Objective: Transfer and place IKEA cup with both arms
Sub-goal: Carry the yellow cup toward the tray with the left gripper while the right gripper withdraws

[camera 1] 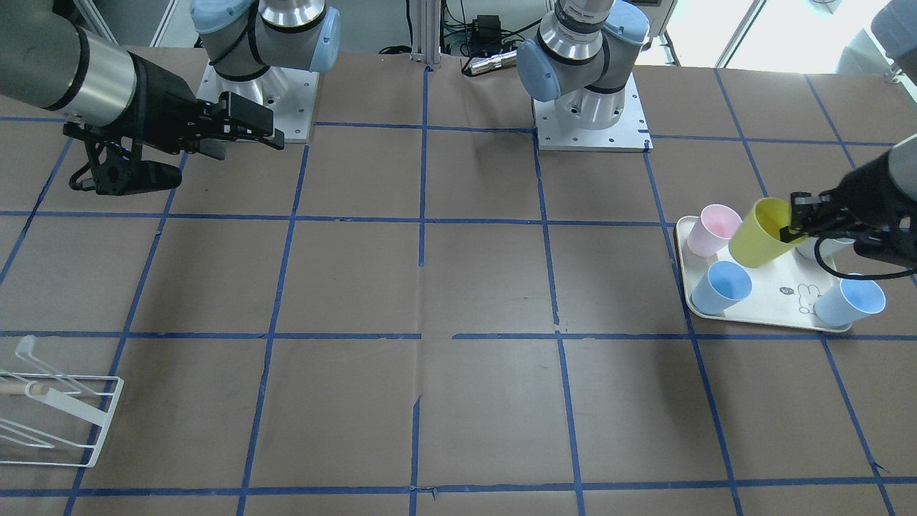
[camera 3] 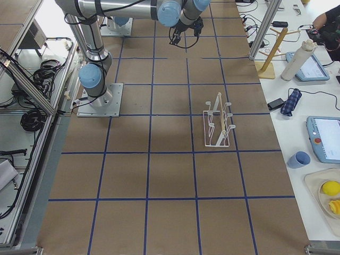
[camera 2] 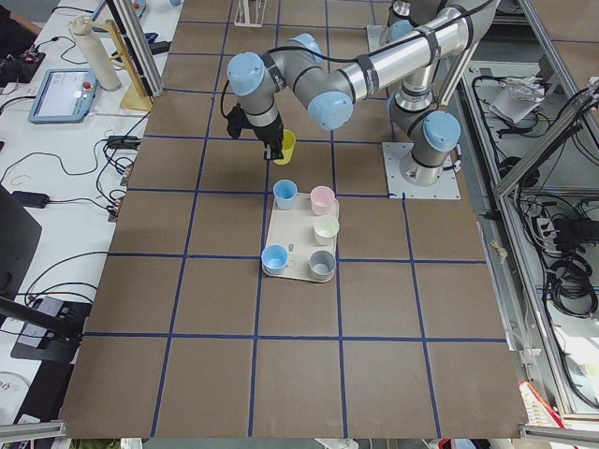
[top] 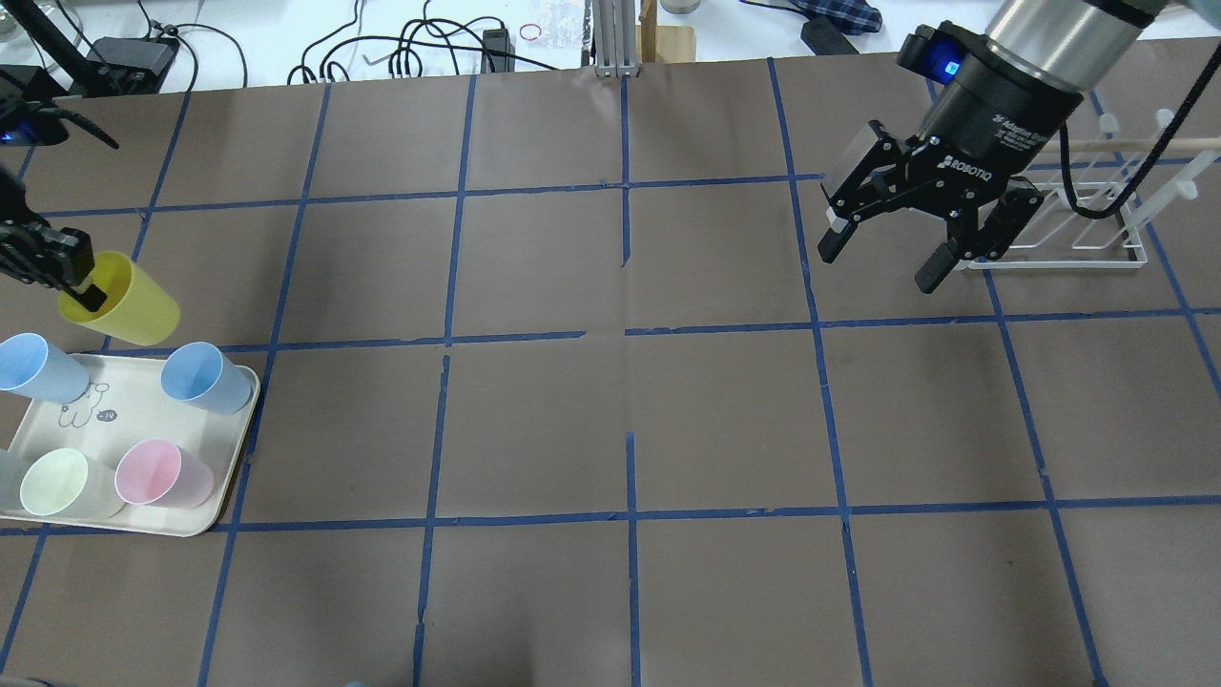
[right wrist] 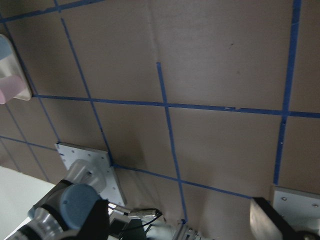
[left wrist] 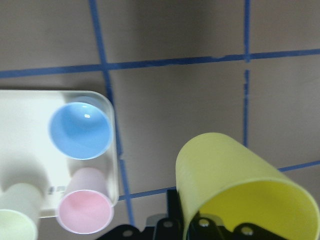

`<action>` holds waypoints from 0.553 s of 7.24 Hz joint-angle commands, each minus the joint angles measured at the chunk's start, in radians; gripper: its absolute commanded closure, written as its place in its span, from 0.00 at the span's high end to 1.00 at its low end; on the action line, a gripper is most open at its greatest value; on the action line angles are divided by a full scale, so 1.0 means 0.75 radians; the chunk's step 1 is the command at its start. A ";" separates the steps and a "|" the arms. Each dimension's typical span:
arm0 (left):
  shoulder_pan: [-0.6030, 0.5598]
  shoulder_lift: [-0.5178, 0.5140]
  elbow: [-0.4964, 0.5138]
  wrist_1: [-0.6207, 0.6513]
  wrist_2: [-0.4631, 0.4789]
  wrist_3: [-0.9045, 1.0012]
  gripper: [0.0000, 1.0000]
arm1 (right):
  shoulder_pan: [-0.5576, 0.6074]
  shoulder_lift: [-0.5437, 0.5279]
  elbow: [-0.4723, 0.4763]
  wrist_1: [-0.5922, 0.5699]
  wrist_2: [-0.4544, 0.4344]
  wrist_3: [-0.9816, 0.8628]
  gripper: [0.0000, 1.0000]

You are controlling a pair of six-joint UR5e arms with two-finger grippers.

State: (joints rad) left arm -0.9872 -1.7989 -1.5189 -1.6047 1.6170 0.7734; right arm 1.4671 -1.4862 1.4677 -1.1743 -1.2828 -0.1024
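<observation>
The bright yellow IKEA cup [top: 134, 307] hangs tilted in my left gripper [top: 78, 282], which is shut on its rim with one finger inside. It is off the tray, just beyond the tray's far edge in the overhead view. It also shows in the front view [camera 1: 761, 235], the left side view [camera 2: 285, 147] and the left wrist view [left wrist: 235, 185]. My right gripper [top: 879, 265] is open and empty, held above the table near the white rack. It also shows in the front view [camera 1: 247, 137].
A cream tray [top: 124, 420] at the table's left end holds two light-blue cups [top: 202, 377], a pink cup [top: 157, 474], a pale cream cup [top: 59, 483] and a grey cup [camera 2: 322, 265]. A white wire rack [top: 1078, 234] stands on the right.
</observation>
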 commanded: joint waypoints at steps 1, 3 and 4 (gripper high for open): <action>0.150 -0.190 0.094 0.118 0.061 0.224 0.00 | 0.069 -0.035 0.004 -0.205 -0.256 0.146 1.00; 0.159 -0.323 0.115 0.188 0.059 0.345 0.00 | 0.115 -0.062 0.017 -0.383 -0.371 0.155 0.98; 0.159 -0.358 0.095 0.209 0.057 0.345 0.00 | 0.140 -0.062 0.017 -0.456 -0.422 0.167 0.98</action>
State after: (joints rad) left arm -0.8716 -2.0217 -1.4389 -1.4721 1.6603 1.0139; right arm 1.5473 -1.5279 1.4783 -1.4379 -1.5474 0.0117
